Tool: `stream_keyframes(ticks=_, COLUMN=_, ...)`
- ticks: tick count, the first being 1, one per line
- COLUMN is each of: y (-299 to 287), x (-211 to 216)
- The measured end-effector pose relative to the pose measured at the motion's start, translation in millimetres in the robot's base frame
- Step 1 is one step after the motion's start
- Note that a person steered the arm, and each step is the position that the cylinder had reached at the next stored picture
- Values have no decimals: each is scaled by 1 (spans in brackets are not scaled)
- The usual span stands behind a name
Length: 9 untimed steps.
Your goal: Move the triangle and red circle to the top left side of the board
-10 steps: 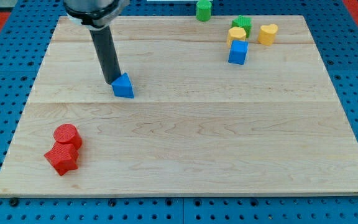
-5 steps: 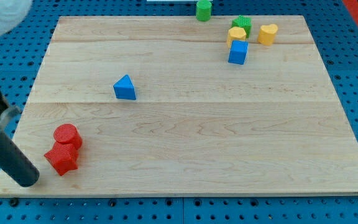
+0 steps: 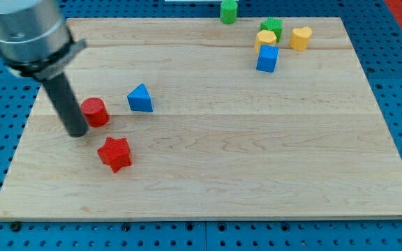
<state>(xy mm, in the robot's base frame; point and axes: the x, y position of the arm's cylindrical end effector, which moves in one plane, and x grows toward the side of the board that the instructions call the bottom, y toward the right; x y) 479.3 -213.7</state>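
The blue triangle (image 3: 139, 98) lies left of the board's middle. The red circle (image 3: 95, 111) stands just to its left, a small gap between them. My tip (image 3: 77, 132) rests on the board right beside the red circle, at its lower left, touching or nearly touching it. The dark rod rises from there toward the view's top left. A red star (image 3: 114, 153) lies below the red circle, apart from it.
At the view's top right sit a blue cube (image 3: 267, 58), a yellow block (image 3: 264, 38), a green block (image 3: 272, 27) and a yellow heart (image 3: 300, 37). A green block (image 3: 229, 10) stands at the top edge of the wooden board (image 3: 257, 160).
My tip swept from the board's bottom left corner up and right. The red circle moved up and right to beside the triangle. The red star slid right. The triangle stayed.
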Motion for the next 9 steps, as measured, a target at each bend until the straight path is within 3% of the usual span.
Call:
stream_keyframes(ticks=1, y=-27, x=-13)
stream_keyframes(ticks=2, y=9, x=-33)
stream_keyframes(ticks=3, y=66, x=-25)
stream_keyframes(ticks=4, y=62, x=12)
stream_keyframes(ticks=5, y=92, x=-6)
stream_keyframes(ticks=6, y=113, x=-62)
stream_keyframes(ticks=7, y=135, x=-89)
stream_keyframes(ticks=9, y=132, x=-175)
